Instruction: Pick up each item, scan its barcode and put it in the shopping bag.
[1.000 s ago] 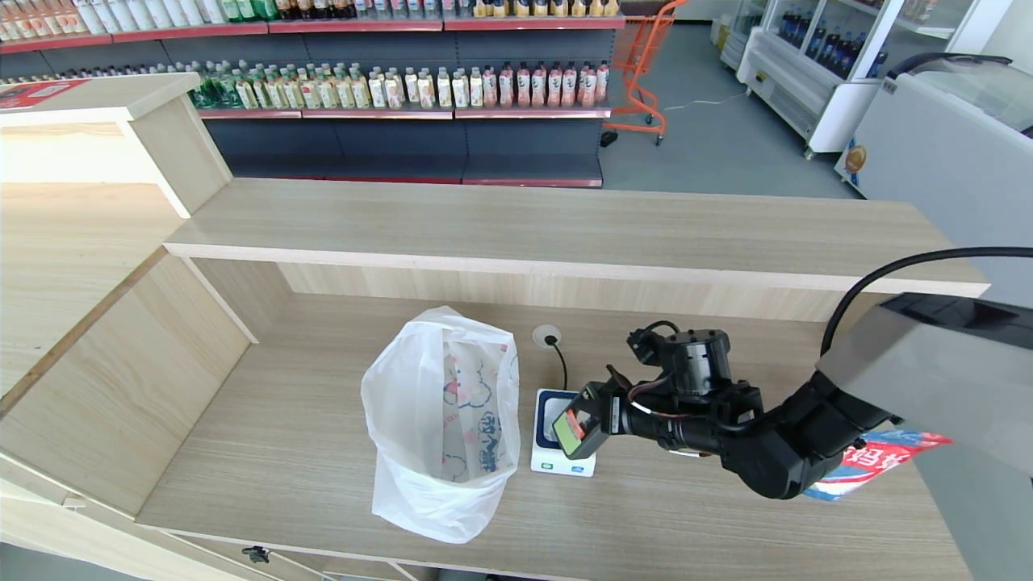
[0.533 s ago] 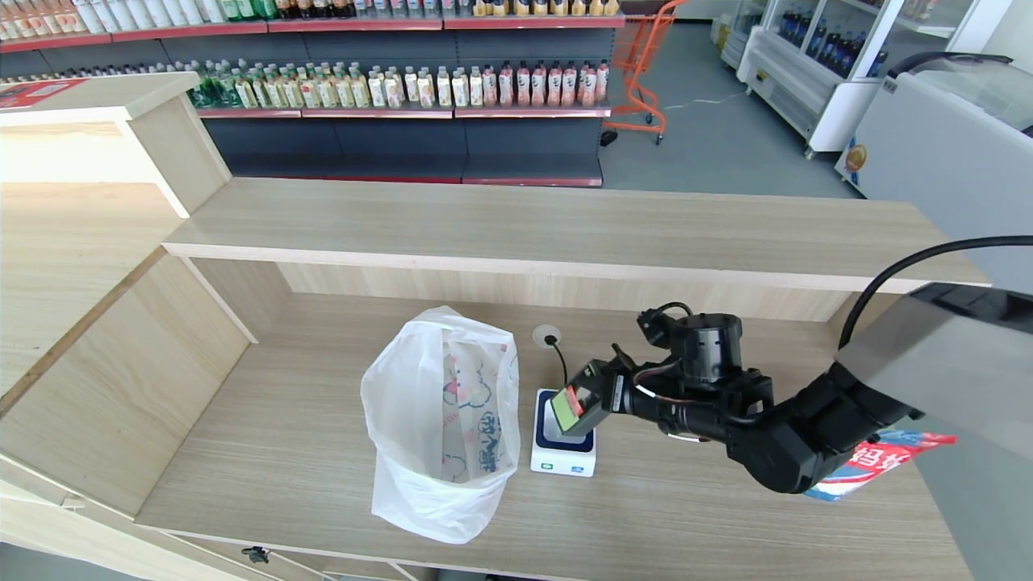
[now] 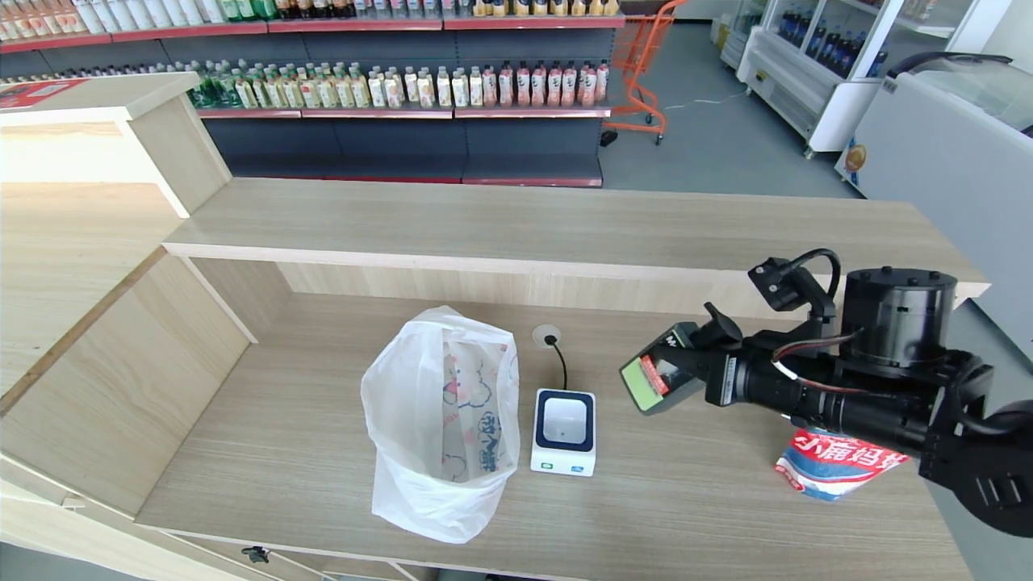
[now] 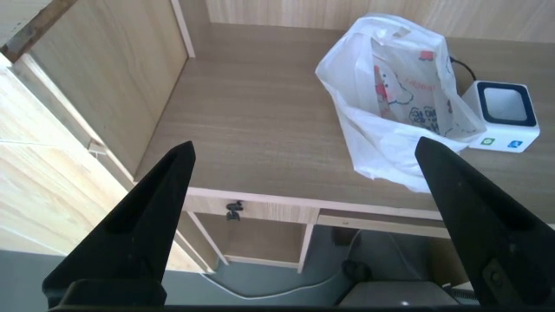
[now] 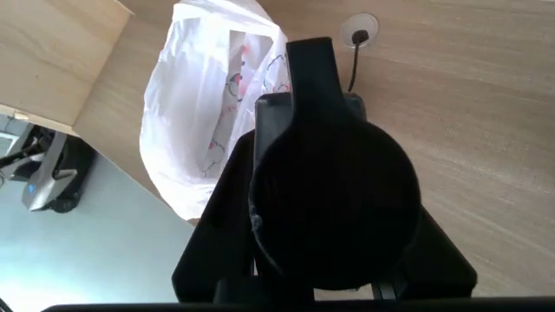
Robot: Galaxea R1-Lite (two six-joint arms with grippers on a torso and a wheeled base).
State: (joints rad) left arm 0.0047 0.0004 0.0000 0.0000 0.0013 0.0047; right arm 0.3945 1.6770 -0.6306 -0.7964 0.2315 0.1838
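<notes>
A small box (image 3: 646, 382) is clamped in the right gripper (image 3: 671, 369). The scanner (image 3: 563, 432) is seen below it to its left, the bag (image 3: 440, 420) farther left. The left gripper (image 4: 303, 152) is spread wide, empty.

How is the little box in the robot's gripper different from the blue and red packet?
The little box is held in the air by the right gripper; the blue and red packet lies on the counter. The box shows green and red; the packet blue, red and white. The box looks smaller. Both are outside the shopping bag.
</notes>
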